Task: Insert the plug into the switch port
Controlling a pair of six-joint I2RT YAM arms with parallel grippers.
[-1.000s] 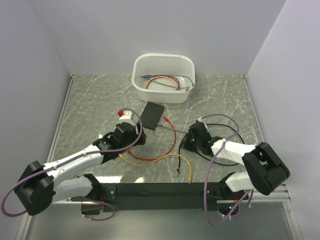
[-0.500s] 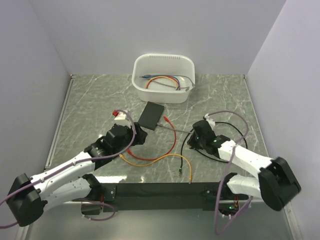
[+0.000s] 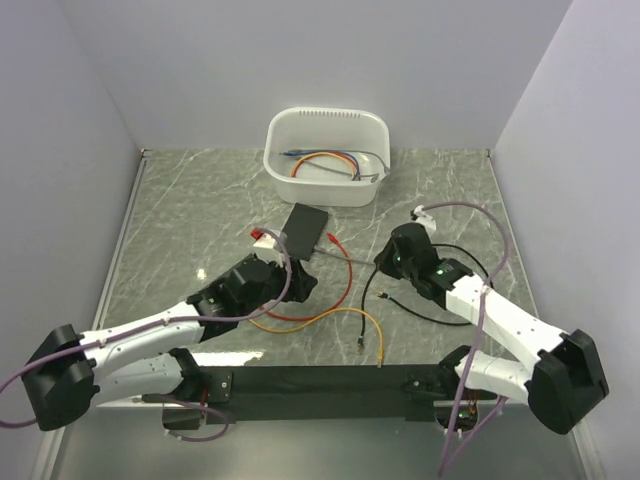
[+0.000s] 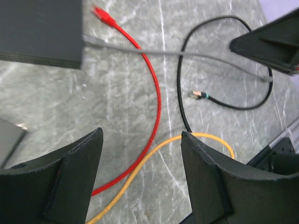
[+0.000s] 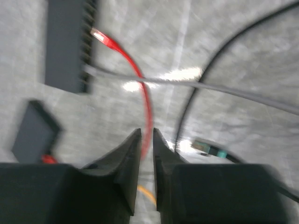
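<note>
1. The table (image 3: 180, 200) is a grey marbled slab, and the switch (image 3: 304, 230) lies flat a little beyond its middle.
2. The white bin (image 3: 320, 192) stands just past the switch's far side and holds coiled cables.
3. The switch is a flat black box set at a slant. The right wrist view shows a row of ports along the edge that faces the right arm.
4. The left gripper (image 4: 141, 135) hovers on the near side of the switch, close by. It is released, with its fingers spread wide and only bare table and cable between them.
5. The right gripper (image 5: 146, 131) sits to the right of the switch, well apart from it. It is clenched to a thin slit, and nothing shows in the gap, though that view is blurred.
6. The red cable (image 3: 347, 280) curves from the switch's port edge toward the near side.
7. The yellow cable (image 3: 330, 318) loops further from the switch on the near side.
8. The grey cable (image 4: 140, 49) touches the port edge and runs away to the right.
9. The red plug (image 4: 100, 12) lies loose on the table just beside the port edge, not inserted.
</note>
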